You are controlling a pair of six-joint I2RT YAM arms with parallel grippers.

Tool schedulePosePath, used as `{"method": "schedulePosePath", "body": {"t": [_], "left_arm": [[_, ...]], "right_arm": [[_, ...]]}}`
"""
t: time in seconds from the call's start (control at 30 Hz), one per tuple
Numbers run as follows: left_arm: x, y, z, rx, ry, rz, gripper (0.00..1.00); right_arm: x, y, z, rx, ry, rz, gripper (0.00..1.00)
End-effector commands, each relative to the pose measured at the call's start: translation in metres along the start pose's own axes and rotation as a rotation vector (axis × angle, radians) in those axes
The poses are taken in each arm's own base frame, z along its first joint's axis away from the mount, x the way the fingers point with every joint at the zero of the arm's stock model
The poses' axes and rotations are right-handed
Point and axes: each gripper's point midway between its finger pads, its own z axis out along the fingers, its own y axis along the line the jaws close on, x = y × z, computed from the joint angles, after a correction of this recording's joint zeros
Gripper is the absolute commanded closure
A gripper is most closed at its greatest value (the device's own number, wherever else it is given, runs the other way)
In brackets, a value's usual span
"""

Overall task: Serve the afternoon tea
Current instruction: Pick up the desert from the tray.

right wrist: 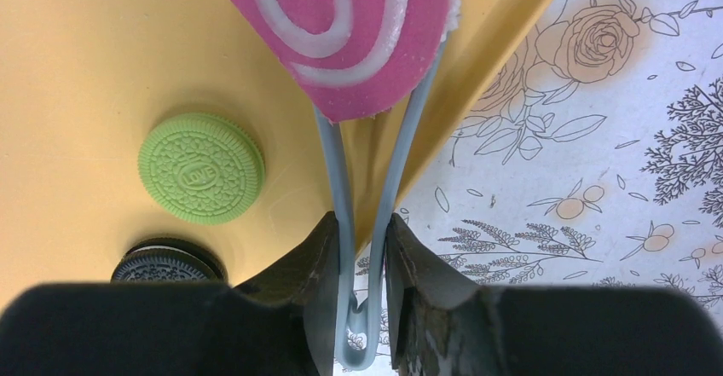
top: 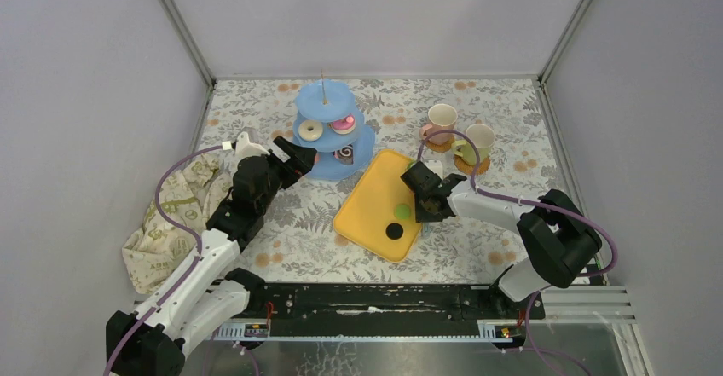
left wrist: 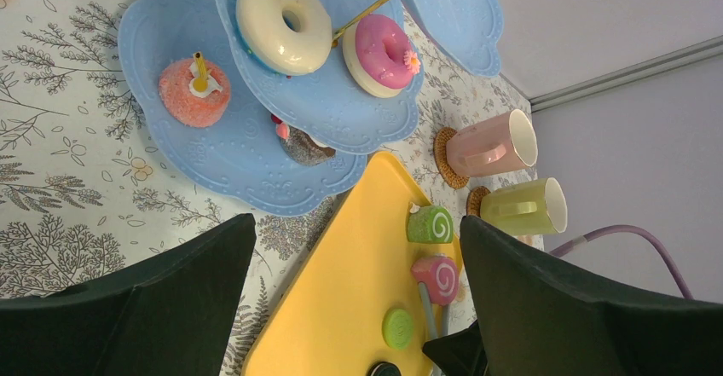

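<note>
Three-tier stand (top: 326, 103) and pink mug (top: 442, 121) flank the yellow tray (top: 362, 211), a gap between them.

Lab-style robot test booth: plain grey wall panels (top: 85, 95), aluminium corner posts (top: 181, 28), floral-print table (top: 294, 231).

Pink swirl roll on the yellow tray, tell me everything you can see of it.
The pink swirl roll is a toy cake slice: pink face, pale spiral, matte and plastic-looking. It is at the yellow tray's edge nearest the right arm, pinched between the tips of grey-blue tongs that the right claw squeezes. Whether it rests on the tray is unclear.
</note>
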Motion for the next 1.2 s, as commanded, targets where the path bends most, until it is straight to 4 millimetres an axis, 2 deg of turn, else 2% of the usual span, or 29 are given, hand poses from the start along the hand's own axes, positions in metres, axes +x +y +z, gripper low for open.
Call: {"method": "schedulePosePath", "body": {"t": [0.0,0.17,0.67,1.17], "left_arm": [[-0.009,-0.007,0.000,0.035,-0.039,-0.005,0.03],[-0.011,-0.007,-0.001,0.036,-0.046,-0.004,0.03],[-0.014,-0.008,-0.002,0.034,-0.055,0.000,0.03],[-0.013,-0.008,-0.002,0.031,-0.054,0.001,0.03]], "right_arm": [[-0.011,0.011,-0.010,-0.069,-0.033,0.006,0.79],[-0.012,0.010,-0.015,-0.076,-0.042,0.014,0.83],[-0.006,0.003,-0.025,-0.087,-0.048,0.021,0.85],[-0.016,0.013,-0.046,-0.142,-0.083,0.026,0.87]]}}
